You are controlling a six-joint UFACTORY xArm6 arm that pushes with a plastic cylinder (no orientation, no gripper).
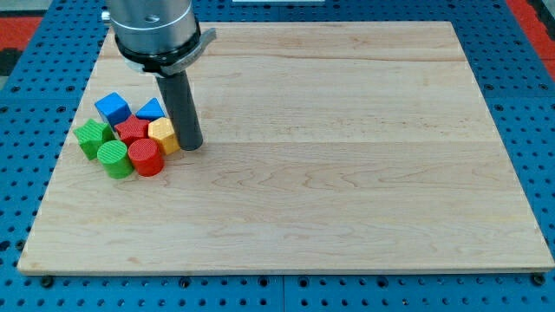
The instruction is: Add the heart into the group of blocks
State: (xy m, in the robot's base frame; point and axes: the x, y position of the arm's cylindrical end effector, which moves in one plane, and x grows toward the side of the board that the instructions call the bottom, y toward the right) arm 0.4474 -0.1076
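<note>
A tight group of blocks lies at the view's left on the wooden board (pixel 347 173). It holds a blue cube (pixel 112 108), a blue triangular block (pixel 151 109), a green star (pixel 92 137), a red star, a green cylinder (pixel 114 160) and a red cylinder (pixel 146 158). A yellow block (pixel 162 135), seemingly the heart, sits at the group's right edge, touching the red star and the red cylinder. My tip (pixel 192 145) stands right against the yellow block's right side. The rod hides no part of the blue triangular block.
The arm's grey housing (pixel 156 30) hangs over the board's top left corner. Blue perforated table (pixel 529 104) surrounds the board on all sides.
</note>
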